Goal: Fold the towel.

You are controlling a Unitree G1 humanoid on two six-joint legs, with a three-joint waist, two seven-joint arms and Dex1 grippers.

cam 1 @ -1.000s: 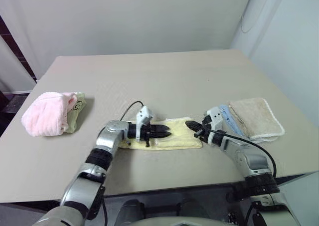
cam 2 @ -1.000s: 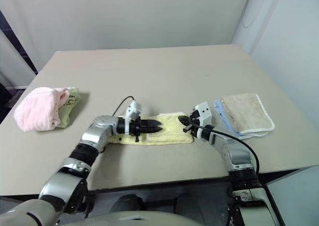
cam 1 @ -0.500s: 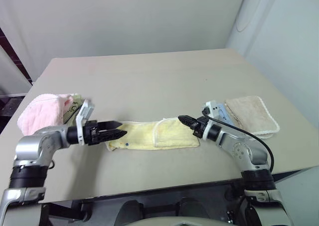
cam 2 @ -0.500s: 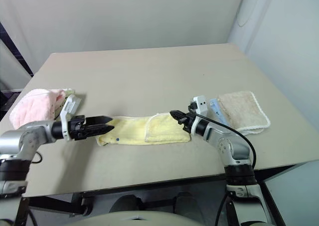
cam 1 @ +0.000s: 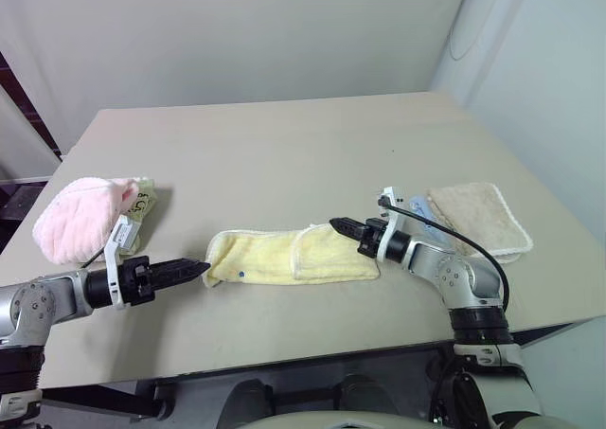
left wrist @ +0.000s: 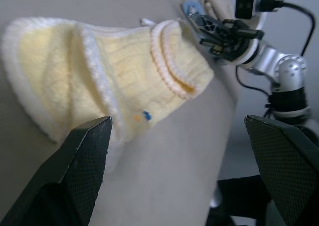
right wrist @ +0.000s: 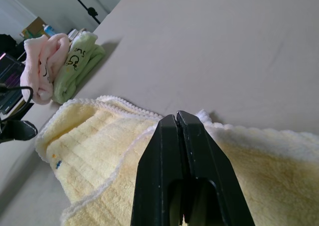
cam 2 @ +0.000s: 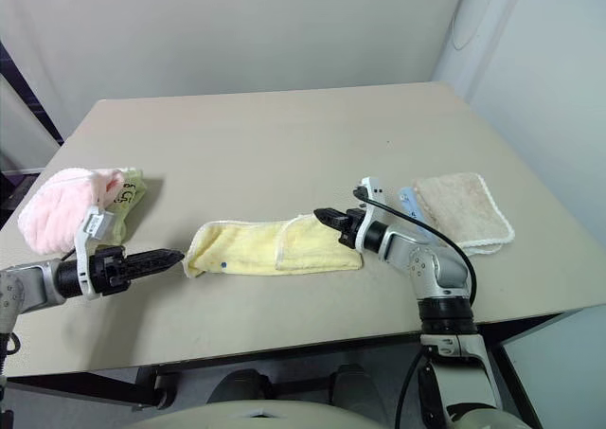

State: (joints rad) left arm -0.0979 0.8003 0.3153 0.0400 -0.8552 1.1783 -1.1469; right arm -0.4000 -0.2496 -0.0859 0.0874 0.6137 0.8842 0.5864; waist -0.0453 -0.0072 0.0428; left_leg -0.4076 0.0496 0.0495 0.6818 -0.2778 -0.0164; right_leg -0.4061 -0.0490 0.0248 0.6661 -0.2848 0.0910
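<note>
Head views: the towel (cam 1: 289,257) lies as a long folded strip on the table (cam 1: 284,154), between the two arms. The left gripper (cam 1: 194,267) sits just off the towel's left end, holding nothing. The right gripper (cam 1: 343,227) hangs over the towel's right end with its fingers pressed together and no cloth visibly between them. A pink cloth (cam 1: 80,216) on a green one (cam 1: 142,205) lies at the left edge; a beige towel (cam 1: 478,219) lies at the right, a blue thing (cam 1: 423,213) just beside it.

What could go wrong: the strip's top layer already sits skewed, so lifting one end alone could drag the lower layer and open the fold. A grab at the thick rolled left end may catch only one layer. The right fingers, if lowered shut, would merely push the cloth.

Left wrist view: the fingers (left wrist: 75,176) stand wide apart, clear of the towel, something the head views leave uncertain. It also shows a small blue mark on the cloth and the hems running unevenly.

Right wrist view: the fingers (right wrist: 164,186) are closed tight with no gap, above the towel, though contact cannot be told. The green cloth bears dark printed marks.
</note>
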